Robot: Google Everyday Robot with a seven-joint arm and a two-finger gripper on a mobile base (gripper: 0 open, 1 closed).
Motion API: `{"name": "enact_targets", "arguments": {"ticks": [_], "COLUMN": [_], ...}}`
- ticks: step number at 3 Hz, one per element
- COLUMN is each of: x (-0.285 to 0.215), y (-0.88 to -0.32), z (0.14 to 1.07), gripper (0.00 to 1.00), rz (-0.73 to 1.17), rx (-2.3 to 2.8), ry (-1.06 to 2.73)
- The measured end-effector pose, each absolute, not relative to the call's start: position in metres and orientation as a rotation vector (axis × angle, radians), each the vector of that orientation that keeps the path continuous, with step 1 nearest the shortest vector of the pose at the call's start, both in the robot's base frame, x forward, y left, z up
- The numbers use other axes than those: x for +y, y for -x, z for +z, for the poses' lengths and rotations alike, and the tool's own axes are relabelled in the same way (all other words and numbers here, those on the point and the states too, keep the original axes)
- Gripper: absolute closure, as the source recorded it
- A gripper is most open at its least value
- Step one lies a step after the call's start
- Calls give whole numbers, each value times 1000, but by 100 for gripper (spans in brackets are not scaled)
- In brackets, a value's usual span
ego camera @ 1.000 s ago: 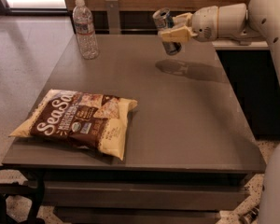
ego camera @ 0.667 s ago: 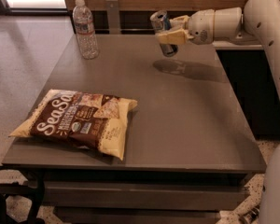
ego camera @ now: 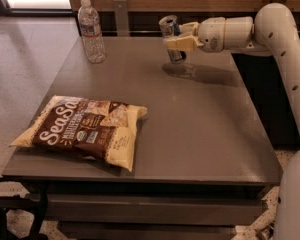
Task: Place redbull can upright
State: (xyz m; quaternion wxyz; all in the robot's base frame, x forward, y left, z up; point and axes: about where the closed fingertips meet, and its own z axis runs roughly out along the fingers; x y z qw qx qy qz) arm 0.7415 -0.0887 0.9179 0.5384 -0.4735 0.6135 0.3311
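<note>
The tool [ego camera: 175, 43], near the far edge of the table [ego camera: 190, 129], grips the redbull can [ego camera: 168, 28]. Over the last second it has drifted slightly left. The can leans a little, its base just above the table, so setting it down looks close.

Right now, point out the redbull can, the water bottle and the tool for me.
redbull can [ego camera: 169, 27]: camera view, its top part, above the grip.
water bottle [ego camera: 91, 32]: camera view, its label band.
tool [ego camera: 174, 43]: camera view, midway between its fingertips, shut on the can over the far right side of the table [ego camera: 200, 129].
</note>
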Motion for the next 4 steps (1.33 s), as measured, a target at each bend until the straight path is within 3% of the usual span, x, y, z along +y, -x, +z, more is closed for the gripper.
{"name": "enact_targets", "arguments": {"ticks": [4], "x": [-112], "y": [-749], "z": [871], "gripper": [100], "rz": [851], "rx": [1495], "ry": [970]}}
